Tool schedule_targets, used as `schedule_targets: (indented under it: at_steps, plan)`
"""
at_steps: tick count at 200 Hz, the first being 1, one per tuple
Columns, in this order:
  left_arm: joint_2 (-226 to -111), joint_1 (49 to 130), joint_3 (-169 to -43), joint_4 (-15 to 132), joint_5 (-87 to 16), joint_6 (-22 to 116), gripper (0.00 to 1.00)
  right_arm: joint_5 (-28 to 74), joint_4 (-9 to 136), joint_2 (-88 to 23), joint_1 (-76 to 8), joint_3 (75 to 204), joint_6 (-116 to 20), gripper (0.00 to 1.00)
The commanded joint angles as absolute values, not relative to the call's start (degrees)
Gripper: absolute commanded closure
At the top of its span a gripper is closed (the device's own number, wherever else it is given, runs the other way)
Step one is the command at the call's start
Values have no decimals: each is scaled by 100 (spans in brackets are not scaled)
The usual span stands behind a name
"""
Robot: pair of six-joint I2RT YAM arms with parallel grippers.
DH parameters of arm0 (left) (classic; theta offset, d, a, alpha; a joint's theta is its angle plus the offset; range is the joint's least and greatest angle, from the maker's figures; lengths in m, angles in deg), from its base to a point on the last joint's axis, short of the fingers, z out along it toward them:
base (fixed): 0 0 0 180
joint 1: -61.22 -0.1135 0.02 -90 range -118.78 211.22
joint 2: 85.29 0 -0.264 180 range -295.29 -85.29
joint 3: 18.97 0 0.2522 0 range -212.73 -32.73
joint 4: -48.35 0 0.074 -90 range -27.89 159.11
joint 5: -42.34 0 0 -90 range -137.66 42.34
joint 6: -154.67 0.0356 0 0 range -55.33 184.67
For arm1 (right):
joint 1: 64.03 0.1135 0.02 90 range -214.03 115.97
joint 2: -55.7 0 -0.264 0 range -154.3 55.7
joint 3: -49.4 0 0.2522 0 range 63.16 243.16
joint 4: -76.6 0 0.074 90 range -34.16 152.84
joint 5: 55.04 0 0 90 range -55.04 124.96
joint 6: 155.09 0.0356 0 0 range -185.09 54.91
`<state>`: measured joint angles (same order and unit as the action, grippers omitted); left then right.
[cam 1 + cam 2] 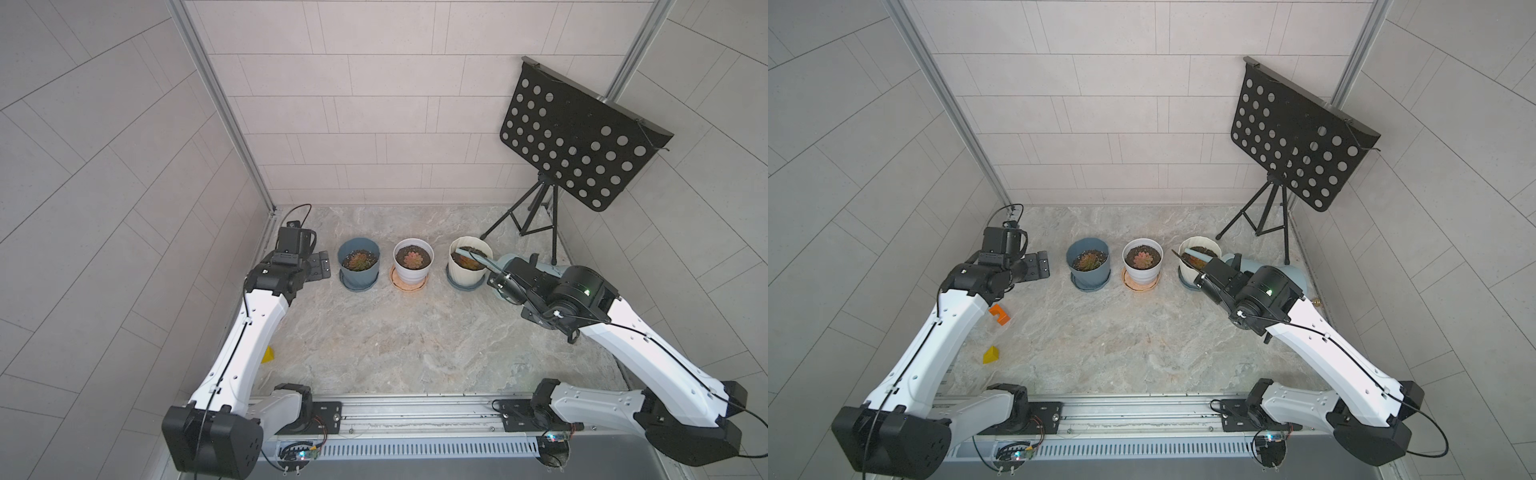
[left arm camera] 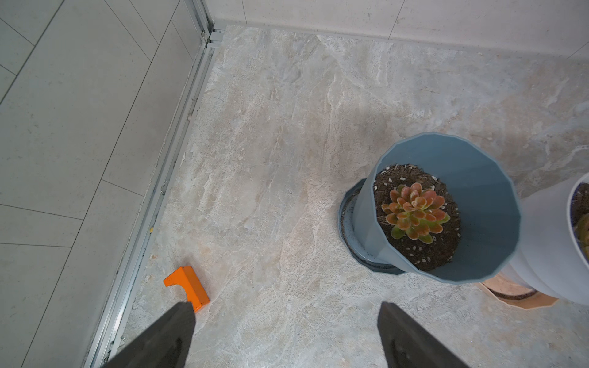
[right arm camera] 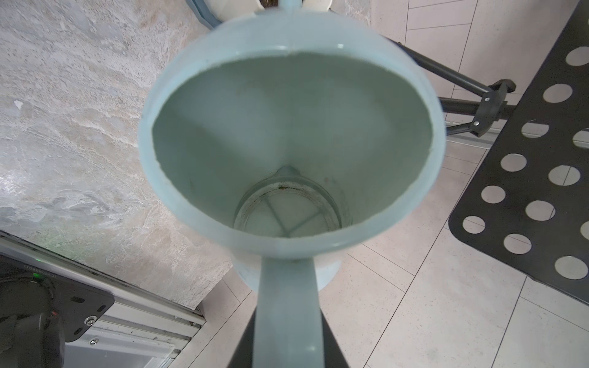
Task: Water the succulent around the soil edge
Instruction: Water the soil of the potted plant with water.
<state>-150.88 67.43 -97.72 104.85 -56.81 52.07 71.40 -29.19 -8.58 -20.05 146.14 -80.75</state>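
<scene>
The right gripper (image 3: 288, 337) is clamping its jaws tight on the flat strap handle of a pale blue plastic watering can (image 3: 287, 133), with a dark finger (image 3: 331, 358) on each side of the strap. The can is hanging tilted toward the pots; its long spout (image 1: 473, 257) is reaching across above a cream ribbed pot (image 1: 467, 276), which is sitting on a grey-blue saucer at the right end of the row. The reddish succulent (image 1: 1194, 262) in that pot is lying partly under the spout, and the spout tip is hanging near the rim on the side toward the middle pot; whether water is running I cannot tell.

The left gripper (image 2: 286, 307) is hovering with its jaws spread wide and gripping nothing. It is just beside a blue-grey faceted pot (image 2: 478, 191) at the left end of the row, above the marble-patterned tabletop (image 1: 395, 332); a round white pot (image 1: 413, 274) on a terracotta saucer is standing between the other two. A small orange block (image 2: 188, 285) is lying on the tabletop close to one of the left fingers; a black perforated music stand (image 1: 582, 137) is standing in the far right corner behind the can.
</scene>
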Motion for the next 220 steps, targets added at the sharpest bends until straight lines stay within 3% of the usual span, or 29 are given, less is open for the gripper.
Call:
schedule_targets:
  at_steps: [1,220]
  plan:
    - [-15047,6694,-9754,10438,-5678,5194,3,7240,-3948,-719,-1940,14586,-8188,100]
    - [-15047,6650,-9714,10393,-5740,5209,3,7114,-3965,87,-1904,14050,-8487,100]
